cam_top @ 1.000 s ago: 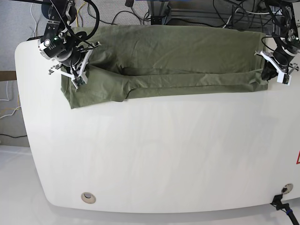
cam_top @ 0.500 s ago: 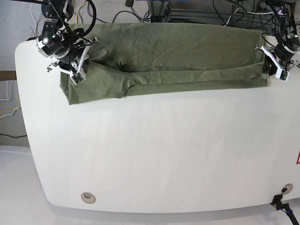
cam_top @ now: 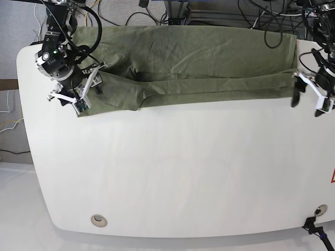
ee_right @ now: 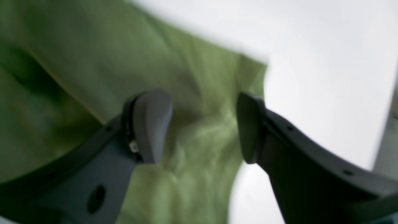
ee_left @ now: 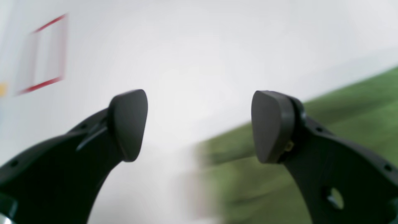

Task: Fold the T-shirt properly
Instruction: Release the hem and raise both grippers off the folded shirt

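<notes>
The olive-green T-shirt (cam_top: pixel 199 52) lies folded lengthwise in a long band across the back of the white table (cam_top: pixel 183 172). In the base view my right gripper (cam_top: pixel 69 101) hovers over the shirt's near left corner, open. The right wrist view shows its fingers spread above wrinkled cloth (ee_right: pixel 77 62) with nothing pinched. My left gripper (cam_top: pixel 308 99) stands open just off the shirt's right end. In the left wrist view it (ee_left: pixel 199 124) holds nothing, and the blurred shirt edge (ee_left: pixel 357 102) lies beyond and to the right.
Cables and dark equipment (cam_top: pixel 220 10) crowd the space behind the table. A round grommet (cam_top: pixel 98 220) sits near the front left edge and a black connector (cam_top: pixel 314 226) at the front right. A red mark (cam_top: pixel 333 177) shows at the right edge.
Both grippers have gone from shut on the shirt's ends to open, letting the cloth go. Each has drawn slightly toward the table's front; the left one now sits off the fabric.
</notes>
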You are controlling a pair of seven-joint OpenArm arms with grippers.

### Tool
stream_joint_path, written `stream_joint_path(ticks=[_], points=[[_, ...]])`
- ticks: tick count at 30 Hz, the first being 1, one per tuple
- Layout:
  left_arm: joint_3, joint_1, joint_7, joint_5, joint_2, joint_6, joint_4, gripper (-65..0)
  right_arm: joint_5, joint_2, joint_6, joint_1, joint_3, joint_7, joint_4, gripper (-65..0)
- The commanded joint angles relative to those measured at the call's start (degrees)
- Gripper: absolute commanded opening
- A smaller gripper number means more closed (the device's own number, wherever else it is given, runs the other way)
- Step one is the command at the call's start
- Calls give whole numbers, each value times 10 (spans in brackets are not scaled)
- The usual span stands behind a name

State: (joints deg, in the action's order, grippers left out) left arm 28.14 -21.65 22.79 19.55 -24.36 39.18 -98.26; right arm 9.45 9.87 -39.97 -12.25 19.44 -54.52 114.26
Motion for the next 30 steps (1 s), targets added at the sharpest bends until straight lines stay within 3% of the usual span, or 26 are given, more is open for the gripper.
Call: stream_joint_path(ticks=[1, 3, 5, 8, 9, 13, 18, 21, 26, 30], points=[[-8, -4, -11, 5, -5, 3, -23, -155, 7, -28, 0, 14, 1, 13, 8, -297], [-27, -21, -11, 4, 15, 4, -42, -192, 7, -53, 0, 18, 2, 13, 7, -309], [-44, -33, -11, 4, 40, 4, -45, -322, 6, -73, 0, 11, 2, 13, 6, -378], [-50, -51, -11, -5, 63, 4, -45, -601, 6, -78, 0, -7, 3, 14, -5, -575], [-51, -56, -11, -18, 73, 4, -44, -650, 6, -78, 0, -12, 3, 14, -8, -650], [-73, -75, -11, -76, 81, 7, -26, -650, 6, -74, 0, -44, 5, 14, -14, -650], [-84, -70, -11, -82, 77, 7, 43, -650, 4, -53, 0, -61, 5, 16, -64, -650], [-88, -43, -11, -83, 64, 7, 82, -650, 3, -36, 0, -57, 5, 70, -122, -650], [-115, -3, -11, -83, 40, 7, 128, -650, 5, 6, 0, -6, 5, 104, -227, -650], [-115, 53, -11, -83, 40, 7, 167, -650, 3, 18, 0, 49, 5, 135, -295, -650]])
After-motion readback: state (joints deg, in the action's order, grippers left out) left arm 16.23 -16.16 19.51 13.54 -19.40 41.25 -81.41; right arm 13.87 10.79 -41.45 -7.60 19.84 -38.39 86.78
